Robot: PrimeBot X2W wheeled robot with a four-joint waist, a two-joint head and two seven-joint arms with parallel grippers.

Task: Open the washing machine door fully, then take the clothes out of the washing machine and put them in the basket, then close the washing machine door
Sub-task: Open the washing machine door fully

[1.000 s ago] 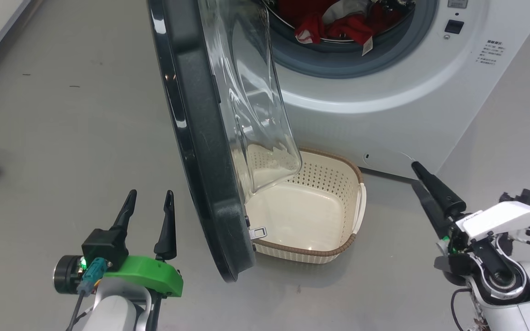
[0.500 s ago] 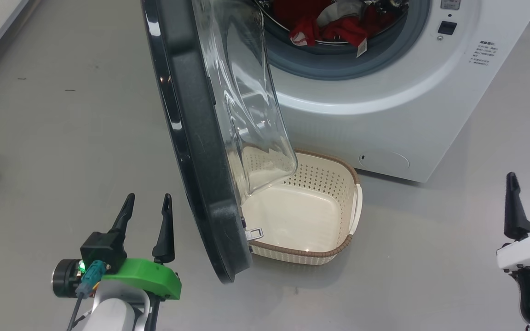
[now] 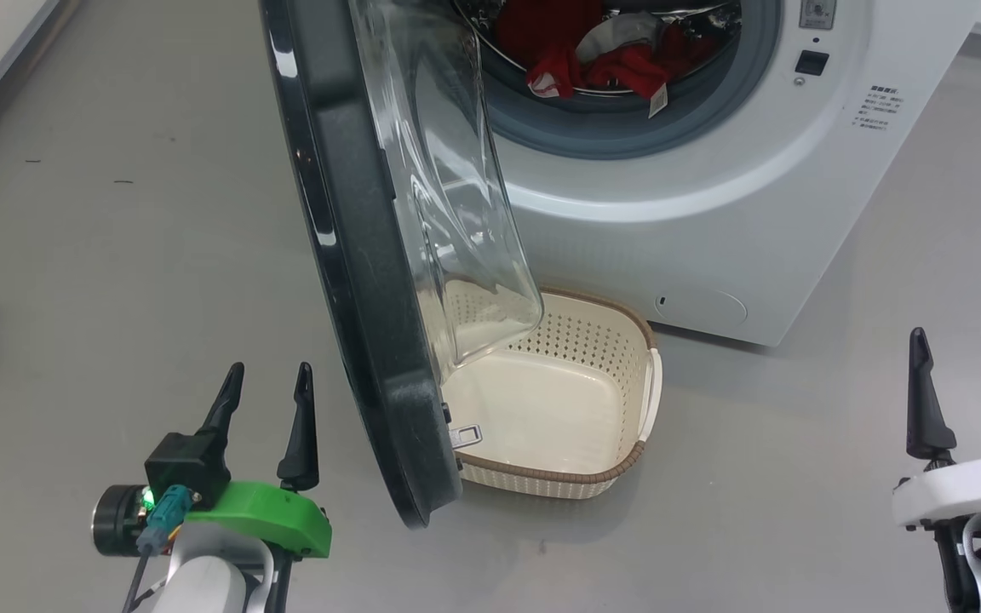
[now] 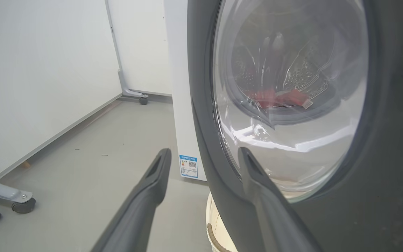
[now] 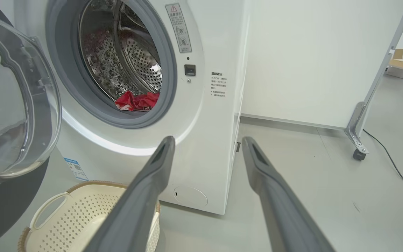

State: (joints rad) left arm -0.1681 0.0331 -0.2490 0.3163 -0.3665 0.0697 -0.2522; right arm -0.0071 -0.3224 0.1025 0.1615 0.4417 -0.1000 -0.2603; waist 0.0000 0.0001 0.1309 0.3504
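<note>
Two jobs wait on one. The door (image 3: 354, 255) of the washing machine (image 3: 712, 221) stands only about half open, edge-on in the head view. Its glass bowl (image 3: 448, 213) hangs over the empty basket (image 3: 601, 470) on the floor (image 3: 116, 255) in front of the machine, so swinging the door wide looks like the first need. A steady push on its inner side, near the free edge, should carry it outward smoothly. The red clothes (image 3: 559, 42) lie in the drum (image 5: 138, 59). The left gripper (image 3: 271, 370) hovers just beside the door's outer face, fingers pointing forward, spread and empty. It seems to stand in the door's path and may need to clear. The right gripper (image 3: 954, 334) hovers well apart to the right of the basket, also spread, grasping nothing.
</note>
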